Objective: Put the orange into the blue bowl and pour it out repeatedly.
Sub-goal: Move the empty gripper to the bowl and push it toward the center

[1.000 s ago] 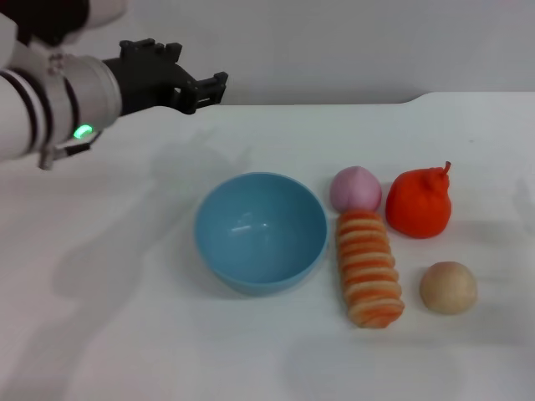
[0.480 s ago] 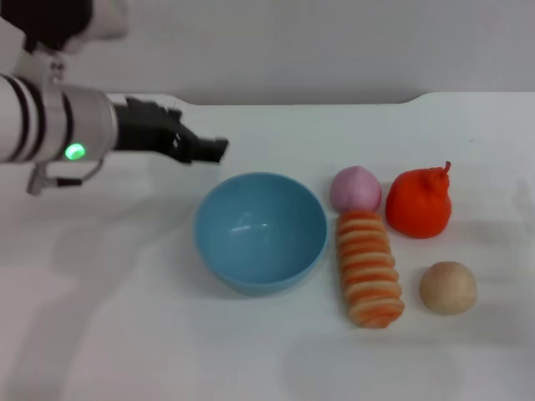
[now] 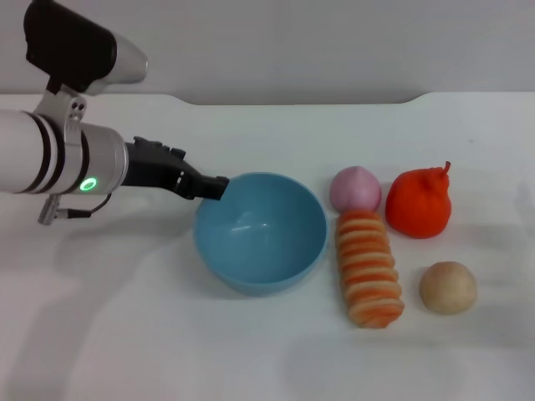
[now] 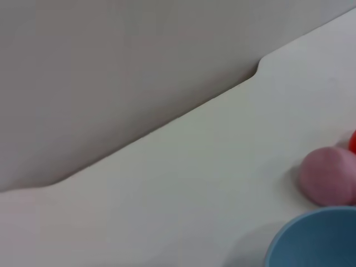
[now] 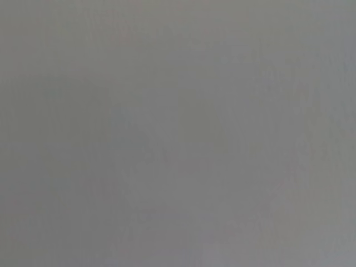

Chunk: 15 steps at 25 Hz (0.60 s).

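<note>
The blue bowl (image 3: 260,231) stands upright and empty on the white table (image 3: 125,334), near the middle of the head view. The orange (image 3: 419,203), red-orange with a small stem tip, sits on the table well to the bowl's right. My left gripper (image 3: 213,188) comes in from the left and its tip is at the bowl's left rim. In the left wrist view the bowl's rim (image 4: 314,239) shows at one corner and a sliver of the orange (image 4: 352,142) at the edge. My right gripper is out of view.
A pink ball (image 3: 355,189) lies between bowl and orange; it also shows in the left wrist view (image 4: 328,176). A striped orange-and-cream roll (image 3: 368,267) lies right of the bowl. A tan ball (image 3: 448,287) sits in front of the orange. The table's back edge meets a grey wall.
My left gripper has come down and toward the front, from high above the table's far left to the bowl's left rim. The bowl and toys have not moved.
</note>
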{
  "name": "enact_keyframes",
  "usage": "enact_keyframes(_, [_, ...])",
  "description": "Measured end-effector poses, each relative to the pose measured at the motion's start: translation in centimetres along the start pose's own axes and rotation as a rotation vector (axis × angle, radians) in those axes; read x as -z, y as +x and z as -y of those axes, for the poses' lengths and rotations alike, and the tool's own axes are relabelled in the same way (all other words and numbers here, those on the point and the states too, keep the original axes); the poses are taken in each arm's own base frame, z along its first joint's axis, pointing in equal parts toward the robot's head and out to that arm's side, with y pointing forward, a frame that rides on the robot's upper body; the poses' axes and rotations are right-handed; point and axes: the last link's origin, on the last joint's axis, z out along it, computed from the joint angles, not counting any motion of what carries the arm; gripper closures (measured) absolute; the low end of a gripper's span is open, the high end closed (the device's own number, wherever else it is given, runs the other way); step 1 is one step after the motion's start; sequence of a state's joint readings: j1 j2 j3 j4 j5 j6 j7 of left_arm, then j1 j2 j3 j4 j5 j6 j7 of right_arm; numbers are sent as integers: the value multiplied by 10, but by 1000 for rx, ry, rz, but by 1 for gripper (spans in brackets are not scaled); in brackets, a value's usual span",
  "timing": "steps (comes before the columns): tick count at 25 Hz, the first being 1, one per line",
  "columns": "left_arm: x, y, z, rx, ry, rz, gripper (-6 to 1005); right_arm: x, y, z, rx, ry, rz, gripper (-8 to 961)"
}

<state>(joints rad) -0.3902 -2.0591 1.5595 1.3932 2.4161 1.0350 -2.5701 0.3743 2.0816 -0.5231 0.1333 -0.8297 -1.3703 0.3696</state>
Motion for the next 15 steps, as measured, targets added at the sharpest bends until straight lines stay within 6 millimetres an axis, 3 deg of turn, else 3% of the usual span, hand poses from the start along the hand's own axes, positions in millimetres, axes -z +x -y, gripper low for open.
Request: enact_keyframes(15, [-35, -20, -1, 31, -30, 107, 191, -3, 0, -1, -2, -2, -2, 130])
